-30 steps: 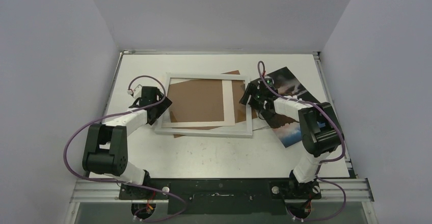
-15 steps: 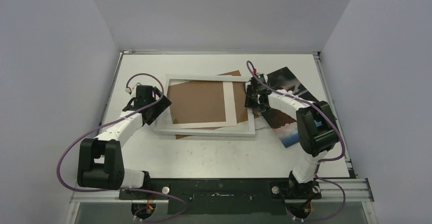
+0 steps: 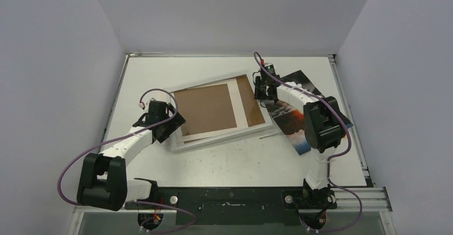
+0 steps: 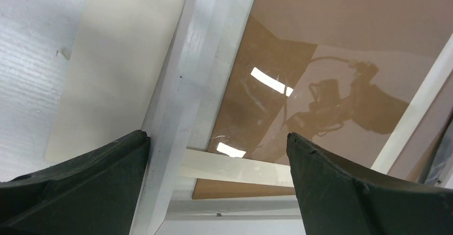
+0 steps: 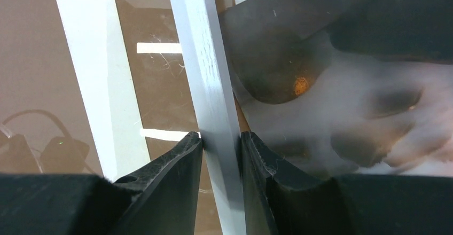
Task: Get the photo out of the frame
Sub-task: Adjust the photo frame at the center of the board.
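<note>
The frame (image 3: pixel 229 139) with its narrow white border lies tilted at mid-table over the brown backing board (image 3: pixel 205 109) and the cream mat sheet (image 3: pixel 241 107). My right gripper (image 3: pixel 263 92) is shut on the frame's right border (image 5: pixel 211 75), one finger on each side (image 5: pixel 220 139). The photo (image 3: pixel 293 122), dark clouds with an orange glow, lies outside the frame on the table to its right, partly under my right arm; it fills the right wrist view's right half (image 5: pixel 342 85). My left gripper (image 3: pixel 173 124) is open and straddles the frame's near-left corner (image 4: pixel 197 59) without gripping it (image 4: pixel 218 139).
The cream mat (image 4: pixel 123 59) sticks out past the frame's left side. Grey walls close in the table (image 3: pixel 213 163) at the back and on both sides. The arms' base rail (image 3: pixel 229 197) runs along the near edge.
My right gripper has moved toward the back with the frame's right border in it, swinging the frame to a tilt. My left gripper has shifted nearer, to the frame's near-left corner.
</note>
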Available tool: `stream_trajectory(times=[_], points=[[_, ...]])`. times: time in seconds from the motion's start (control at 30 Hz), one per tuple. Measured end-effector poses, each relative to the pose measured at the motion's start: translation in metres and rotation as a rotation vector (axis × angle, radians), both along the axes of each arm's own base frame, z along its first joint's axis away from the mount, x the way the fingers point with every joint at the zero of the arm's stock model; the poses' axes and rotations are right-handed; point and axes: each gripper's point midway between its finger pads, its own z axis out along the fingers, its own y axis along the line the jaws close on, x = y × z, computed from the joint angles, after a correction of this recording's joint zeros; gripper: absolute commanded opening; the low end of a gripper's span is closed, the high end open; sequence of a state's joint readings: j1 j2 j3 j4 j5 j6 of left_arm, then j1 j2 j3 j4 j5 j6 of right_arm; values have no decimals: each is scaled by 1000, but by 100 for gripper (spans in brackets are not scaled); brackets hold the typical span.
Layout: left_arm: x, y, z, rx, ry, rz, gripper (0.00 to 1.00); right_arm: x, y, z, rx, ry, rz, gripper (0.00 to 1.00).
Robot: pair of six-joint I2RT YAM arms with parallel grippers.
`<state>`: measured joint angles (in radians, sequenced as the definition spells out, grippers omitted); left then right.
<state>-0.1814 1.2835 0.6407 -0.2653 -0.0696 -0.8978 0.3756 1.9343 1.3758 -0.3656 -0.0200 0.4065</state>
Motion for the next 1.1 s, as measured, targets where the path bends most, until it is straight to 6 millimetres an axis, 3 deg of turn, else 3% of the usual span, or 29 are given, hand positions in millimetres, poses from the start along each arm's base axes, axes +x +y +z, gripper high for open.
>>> stream_trajectory(times=[0.2, 0.37, 0.47, 0.57, 0.67, 0.77, 0.93, 1.03, 1.1], points=[[-8, 1, -6, 42, 31, -38, 97, 4, 7, -10, 23, 15, 25, 33], [10, 6, 3, 78, 23, -51, 97, 6, 9, -9, 32, 5, 27, 34], [17, 6, 5, 86, 10, -56, 96, 11, 8, -13, 32, 7, 21, 54], [17, -3, 6, 67, 5, -78, 97, 16, 10, -19, 48, 15, 20, 63], [12, -15, 4, 49, 8, -112, 97, 18, 8, -22, 57, 19, 11, 90], [2, -32, -1, 21, 26, -164, 97, 22, 6, -17, 63, 10, 8, 99], [-6, -38, 3, 15, 29, -193, 97, 27, 4, -7, 67, -18, 5, 100], [-4, -33, 18, 45, -27, -193, 97, 10, -1, 8, 69, -57, 13, 95], [0, -28, 33, 71, -81, -187, 96, -4, -5, 30, 74, -113, 21, 94]])
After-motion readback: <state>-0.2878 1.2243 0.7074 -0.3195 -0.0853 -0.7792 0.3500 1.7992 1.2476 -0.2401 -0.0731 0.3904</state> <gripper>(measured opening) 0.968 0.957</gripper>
